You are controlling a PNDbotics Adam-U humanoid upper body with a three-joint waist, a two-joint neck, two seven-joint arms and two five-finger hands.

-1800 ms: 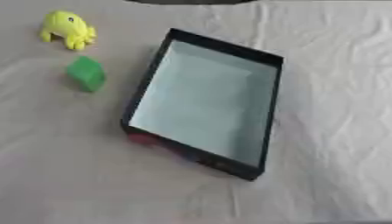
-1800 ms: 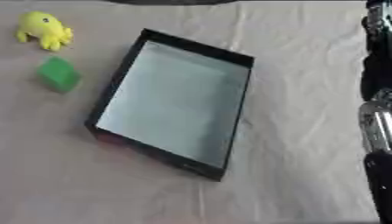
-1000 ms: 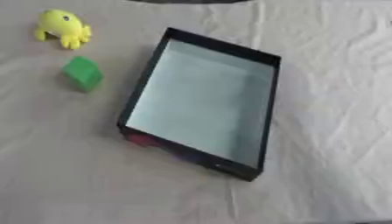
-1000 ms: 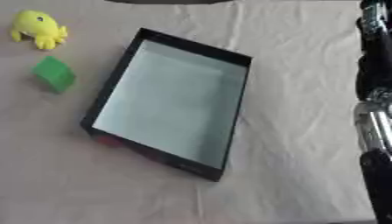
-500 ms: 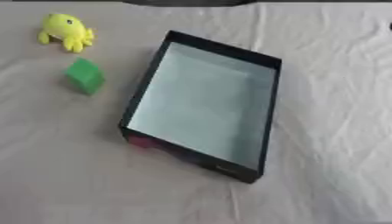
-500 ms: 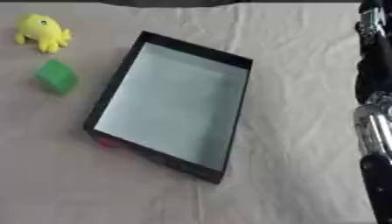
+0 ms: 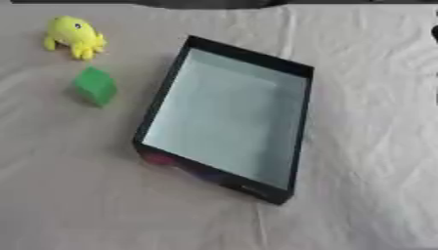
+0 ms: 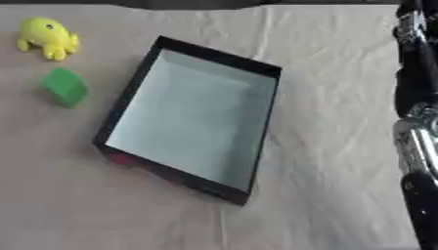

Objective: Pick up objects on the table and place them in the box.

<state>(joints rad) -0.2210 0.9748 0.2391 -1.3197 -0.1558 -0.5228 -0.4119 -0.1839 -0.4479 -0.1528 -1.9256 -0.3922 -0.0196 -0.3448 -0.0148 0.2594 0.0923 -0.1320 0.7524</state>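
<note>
The yellow plush toy (image 7: 75, 35) — probably soft and light — should take a grasp round its body; neither hand's fingers show.

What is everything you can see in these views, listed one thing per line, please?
Toy: one, yellow, a small legged figure, far left of the table, apart from the box.
Block: one, green, just nearer than the toy, left of the box, not touching it.
Box: one, black walls, pale inside, nothing in it, lying askew mid-table.
Cloth: one, off-white, wrinkled, covering the table.
Right arm: one, black with silver joints, along the right edge of the right eye view; its hand does not show. The left arm is out of view.
</note>
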